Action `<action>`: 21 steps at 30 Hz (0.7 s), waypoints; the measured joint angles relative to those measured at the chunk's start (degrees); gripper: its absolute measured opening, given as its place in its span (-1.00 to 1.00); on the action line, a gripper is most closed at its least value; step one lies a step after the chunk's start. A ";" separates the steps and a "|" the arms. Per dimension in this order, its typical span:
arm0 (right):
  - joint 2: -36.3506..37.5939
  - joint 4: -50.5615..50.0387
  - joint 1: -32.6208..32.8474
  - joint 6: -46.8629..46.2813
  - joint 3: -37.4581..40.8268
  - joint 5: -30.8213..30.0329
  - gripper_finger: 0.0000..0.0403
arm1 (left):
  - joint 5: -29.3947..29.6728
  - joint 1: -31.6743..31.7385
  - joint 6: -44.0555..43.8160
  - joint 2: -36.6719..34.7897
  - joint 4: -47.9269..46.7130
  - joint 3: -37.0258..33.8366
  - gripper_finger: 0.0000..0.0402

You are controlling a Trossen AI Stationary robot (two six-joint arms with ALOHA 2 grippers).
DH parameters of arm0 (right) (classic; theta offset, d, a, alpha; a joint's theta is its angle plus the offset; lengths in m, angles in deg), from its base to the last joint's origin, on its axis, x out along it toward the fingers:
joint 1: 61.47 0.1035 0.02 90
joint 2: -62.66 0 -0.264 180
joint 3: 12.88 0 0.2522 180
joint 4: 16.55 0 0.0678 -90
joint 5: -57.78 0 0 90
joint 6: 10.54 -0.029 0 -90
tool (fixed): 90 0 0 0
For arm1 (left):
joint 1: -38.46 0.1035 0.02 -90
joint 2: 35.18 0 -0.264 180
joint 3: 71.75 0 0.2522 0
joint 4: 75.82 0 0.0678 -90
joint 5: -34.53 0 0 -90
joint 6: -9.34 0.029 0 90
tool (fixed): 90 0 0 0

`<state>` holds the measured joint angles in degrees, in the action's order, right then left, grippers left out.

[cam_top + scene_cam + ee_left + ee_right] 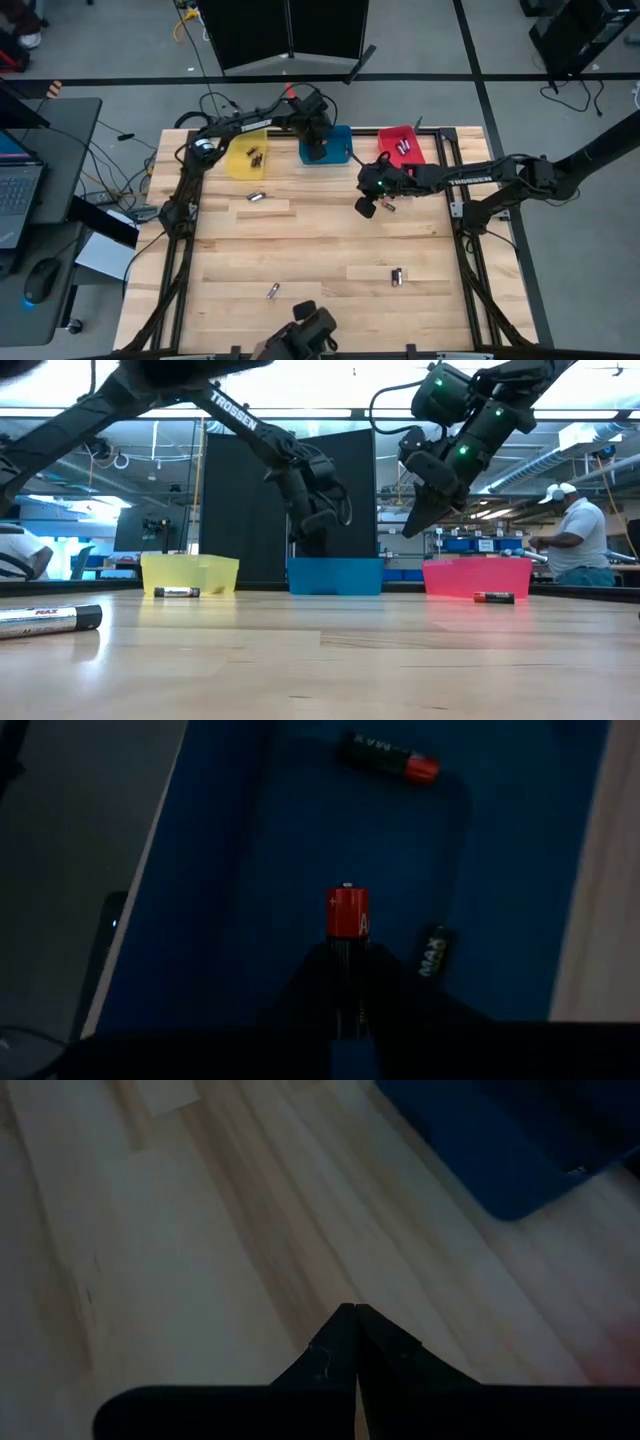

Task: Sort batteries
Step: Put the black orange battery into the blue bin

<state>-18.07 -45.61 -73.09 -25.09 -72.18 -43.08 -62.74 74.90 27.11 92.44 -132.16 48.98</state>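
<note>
Left wrist view | left hand point(348, 965) grips battery point(347, 912) | above blue bin point(240, 870)

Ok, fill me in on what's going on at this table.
Two arms are sorting batteries into coloured bins. The left claw is over the blue bin, gripping a red-ended battery; two more cells already lie in that bin. The right claw is shut and empty, raised over the table in front of the red bin. Several loose batteries lie on the wood, one near the right side.
</note>
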 joint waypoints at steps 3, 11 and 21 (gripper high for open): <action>0.00 0.08 -0.54 0.18 0.00 0.00 -0.94 | -0.29 0.58 0.05 0.85 -0.15 0.16 -0.79; 0.00 0.24 -1.00 1.06 0.00 0.02 -0.94 | -0.35 1.15 0.05 2.87 -1.07 0.12 -0.79; 0.00 0.45 -1.00 1.25 0.00 -0.02 -0.94 | -0.09 1.16 0.54 2.96 -2.80 0.12 -0.79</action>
<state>-18.07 -45.17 -74.09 -23.84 -72.18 -43.10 -62.83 76.06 27.66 95.40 -134.96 49.10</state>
